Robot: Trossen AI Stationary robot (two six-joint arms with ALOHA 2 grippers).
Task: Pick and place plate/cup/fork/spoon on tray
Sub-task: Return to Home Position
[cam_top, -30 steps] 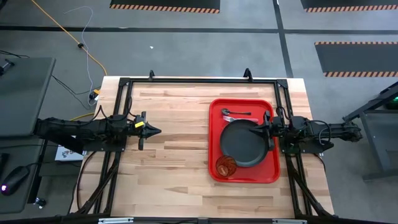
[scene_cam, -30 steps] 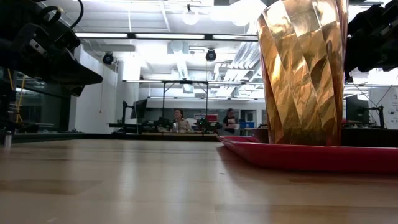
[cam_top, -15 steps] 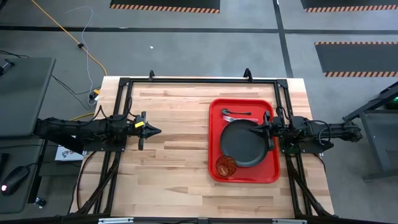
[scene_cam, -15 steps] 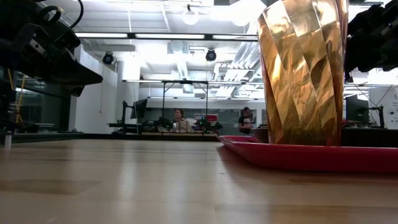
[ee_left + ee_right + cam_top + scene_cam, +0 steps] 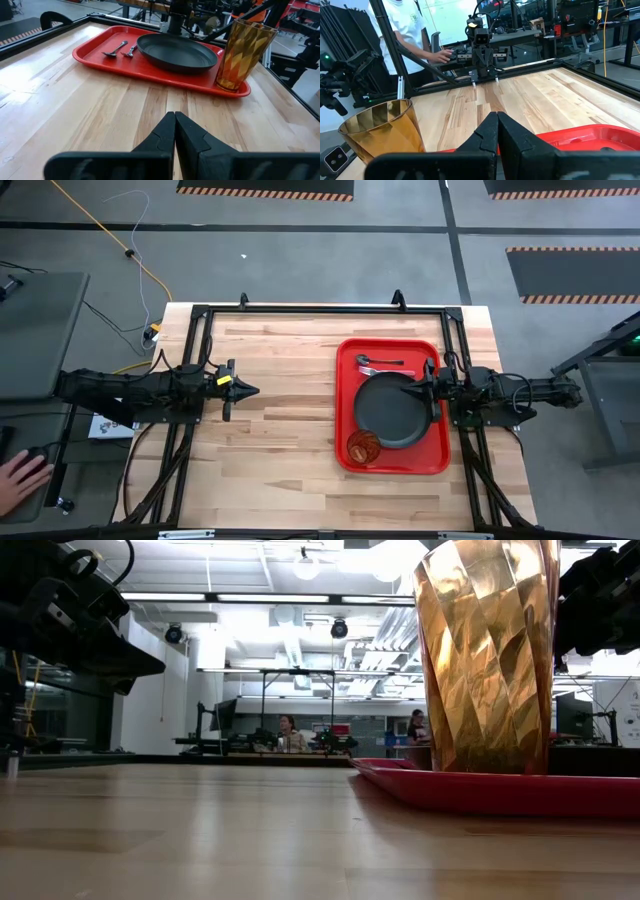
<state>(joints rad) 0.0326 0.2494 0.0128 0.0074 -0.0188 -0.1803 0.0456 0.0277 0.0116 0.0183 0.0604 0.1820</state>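
Note:
The red tray [image 5: 440, 350] lies on the table's right half. On it rest the dark plate [image 5: 388, 410], the amber cup [image 5: 363, 446] standing upright at the tray's near left corner, and two utensils, the spoon [image 5: 115, 48] and the fork [image 5: 131, 50], lying at its far end. My left gripper [image 5: 252, 390] is shut and empty over the bare wood at the table's left. My right gripper [image 5: 410, 390] is shut and empty, above the plate's right part.
A black metal frame [image 5: 300, 308] runs along the table's far, left and right edges. Bare wood [image 5: 290, 410] lies between my left gripper and the tray. A person's hand [image 5: 20, 480] shows off the table at the near left; a person [image 5: 415, 30] stands beyond the left arm.
Both arms have kept still and the things on the tray have not moved. A person's hand has come into the high view off the table at the near left.

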